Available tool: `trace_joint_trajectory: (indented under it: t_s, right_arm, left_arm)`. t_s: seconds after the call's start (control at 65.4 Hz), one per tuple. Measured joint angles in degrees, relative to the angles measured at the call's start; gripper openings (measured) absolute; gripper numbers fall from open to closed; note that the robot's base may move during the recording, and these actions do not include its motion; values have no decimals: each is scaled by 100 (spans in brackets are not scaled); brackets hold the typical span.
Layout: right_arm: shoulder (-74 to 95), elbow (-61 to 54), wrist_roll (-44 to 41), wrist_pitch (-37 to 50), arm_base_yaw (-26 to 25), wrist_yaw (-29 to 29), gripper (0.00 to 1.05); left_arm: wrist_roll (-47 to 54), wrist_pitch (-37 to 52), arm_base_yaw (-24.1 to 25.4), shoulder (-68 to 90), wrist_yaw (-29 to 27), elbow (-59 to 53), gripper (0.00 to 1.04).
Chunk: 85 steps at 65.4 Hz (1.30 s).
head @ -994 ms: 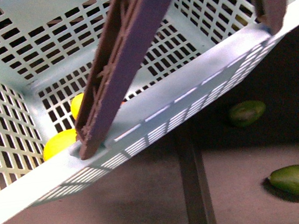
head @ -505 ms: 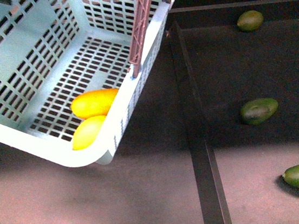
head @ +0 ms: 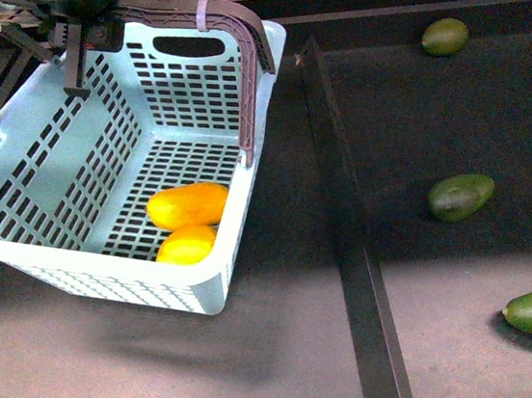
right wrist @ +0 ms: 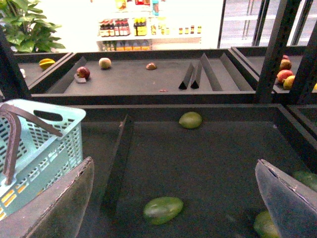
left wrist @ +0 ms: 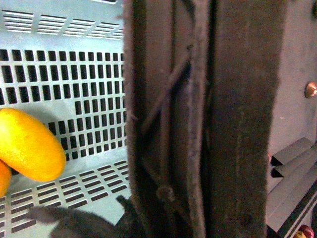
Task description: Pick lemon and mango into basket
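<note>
On the dark tabletop [head: 172, 385], at the left of the front view, the basket [head: 70, 184] stands beneath its brown handles [head: 246, 75], its shadow falling on the surface beside it. A second ago it filled the front view, steeply tipped and close to the camera; half a second ago it was swinging away to the upper left; now it sits lower, nearer level and in full view. Both fruits have stayed inside throughout: the mango [head: 187, 206] lies on the slotted base toward the near wall, and the lemon [head: 186, 245] rests just beside it, apparently touching, against that wall. The left end effector [head: 69, 19] is clamped on the handles at the basket's top; the left wrist view shows a handle bar [left wrist: 198, 119] running close past the lens with the mango [left wrist: 29, 145] beyond it. The right end effector [right wrist: 173, 198] stands apart and empty, its two fingers [right wrist: 54, 203] framing the shelf, well clear of the basket [right wrist: 44, 148]. Four green fruits [head: 461, 196] lie untouched on the right, beyond the divider [head: 350, 247]. As a judgement, the picking is complete, since both named fruits are in the basket, and what remains is only to let go of the handles and withdraw
</note>
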Motion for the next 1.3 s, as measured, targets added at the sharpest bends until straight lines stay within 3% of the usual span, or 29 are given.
trace_joint_trajectory:
  t_s: [0.184, 0.459, 0.658, 0.887, 0.918, 0.994, 1.025, 1.101, 1.208, 1.3]
  right_arm:
    - [0, 0, 0, 0, 0, 2, 96]
    - [0, 0, 0, 2, 0, 2, 96]
    - [0, -2, 0, 0, 0, 2, 96]
    - [0, 0, 0, 0, 0, 2, 96]
    - [0, 0, 0, 0, 0, -4, 96]
    - [0, 0, 2, 0, 0, 0, 96]
    - [0, -2, 2, 0, 2, 13, 96]
    - [0, 0, 2, 2, 2, 11, 96]
    - [0, -2, 0, 0, 2, 9, 96]
    - [0, 0, 0, 2, 2, 11, 96]
  left_arm:
    - [-81, -107, 55, 42, 48, 61, 14]
    - [-136, -168, 221, -136, -153, 59, 63]
    - [-122, -629, 365, -1115, -560, -269, 99]
    - [372, -1550, 282, -2677, -1038, -1416, 98]
    - [931, -901, 282, -2905, -791, -1777, 94]
    - [3534, 2428, 369, -3657, 131, -3491, 77]
    - [4704, 3729, 422, -3858, 254, -4153, 70]
    - [6979, 5541, 590, -4247, 358, -5252, 54]
    - [8478, 6356, 833, -4870, 516, -6317, 29]
    - [8793, 6474, 933, -5241, 662, -6887, 11]
